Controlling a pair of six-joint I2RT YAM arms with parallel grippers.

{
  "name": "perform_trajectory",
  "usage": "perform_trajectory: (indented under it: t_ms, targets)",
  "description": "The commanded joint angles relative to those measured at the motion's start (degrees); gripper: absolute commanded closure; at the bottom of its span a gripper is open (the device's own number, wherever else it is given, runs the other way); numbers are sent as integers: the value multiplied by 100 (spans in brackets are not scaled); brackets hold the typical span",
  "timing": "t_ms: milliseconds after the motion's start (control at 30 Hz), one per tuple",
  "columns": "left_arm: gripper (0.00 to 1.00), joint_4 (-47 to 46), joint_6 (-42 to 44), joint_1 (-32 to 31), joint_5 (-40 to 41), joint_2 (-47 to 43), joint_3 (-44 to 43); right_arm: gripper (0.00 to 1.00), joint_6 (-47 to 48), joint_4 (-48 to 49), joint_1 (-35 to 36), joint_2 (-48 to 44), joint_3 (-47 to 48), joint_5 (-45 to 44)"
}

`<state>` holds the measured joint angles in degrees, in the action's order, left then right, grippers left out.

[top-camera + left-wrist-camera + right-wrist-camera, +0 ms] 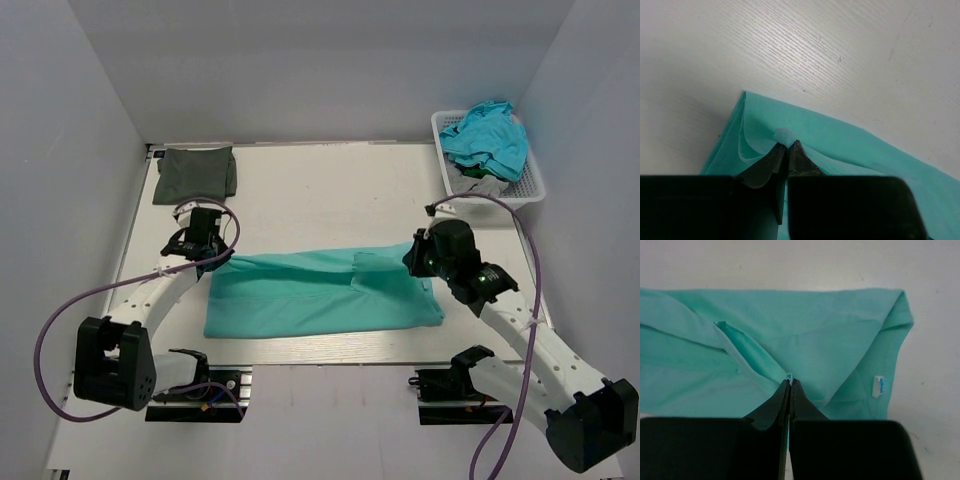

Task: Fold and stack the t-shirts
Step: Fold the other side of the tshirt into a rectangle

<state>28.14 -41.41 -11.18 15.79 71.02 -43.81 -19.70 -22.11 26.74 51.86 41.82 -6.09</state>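
The teal-green t-shirt (320, 292) lies folded lengthwise across the middle of the table. My left gripper (208, 250) is shut on a pinch of its cloth at the shirt's far left corner; the pinch shows at the fingertips in the left wrist view (785, 136). My right gripper (412, 258) is shut on a fold of the same shirt at its far right end, seen in the right wrist view (790, 380), with the small white neck label (878, 386) to the right. The dark olive-green t-shirt (195, 172) lies folded square at the far left corner.
A white basket (532, 190) at the far right holds several crumpled shirts, a blue one (488, 138) on top. White walls close in the table on the left, back and right. Purple cables loop beside both arms.
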Motion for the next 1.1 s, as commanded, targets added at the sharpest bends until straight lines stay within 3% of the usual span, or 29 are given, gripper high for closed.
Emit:
perform_trajectory:
  t_ms: [0, 100, 133, 167, 200, 233, 267, 300, 333, 433, 567, 833, 1067]
  targets:
    - [89, -28, -191, -42, 214, -221, 135, 100, -332, -329, 94, -184, -384, 432]
    - [79, 225, -393, -95, 267, -273, 189, 100, -691, -505, 182, -307, -763, 765]
    - [74, 401, -464, -95, 267, -273, 189, 100, -788, -566, 191, -351, -850, 906]
    - [64, 681, -604, -95, 354, -386, 137, 93, -894, -828, 235, -421, -1034, 1047]
    - [50, 1067, -1162, -95, 729, -448, 67, 76, -1199, -961, 252, -474, -1071, 1074]
    - [32, 2028, -1524, -95, 924, -501, -100, 57, -1272, -1101, 270, -631, -1097, 1196]
    - [8, 2499, -1850, -95, 1108, -554, -206, 41, -1334, -1398, 261, -668, -1115, 1206]
    - [2, 2895, -2106, -95, 1337, -615, -320, 10, -1439, -1689, 218, -720, -1098, 1215]
    - [0, 3395, -2221, 1, 1339, -677, -669, 10, -1440, -1900, 235, -756, -1010, 1215]
    - [0, 3645, -2118, -95, 1585, -599, -1416, 10, -1221, -1947, 244, -721, -607, 1136]
    - [0, 3260, -1520, -95, 1139, -125, -1990, 10, -956, -1403, 226, -362, -271, 1075]
    - [0, 2802, -1106, -95, -128, 807, -1561, 10, -1158, 39, 244, 457, -341, 1408]
    - [0, 3048, -1369, -25, -954, 264, -1069, 10, -1123, 93, 235, 984, -570, 1250]
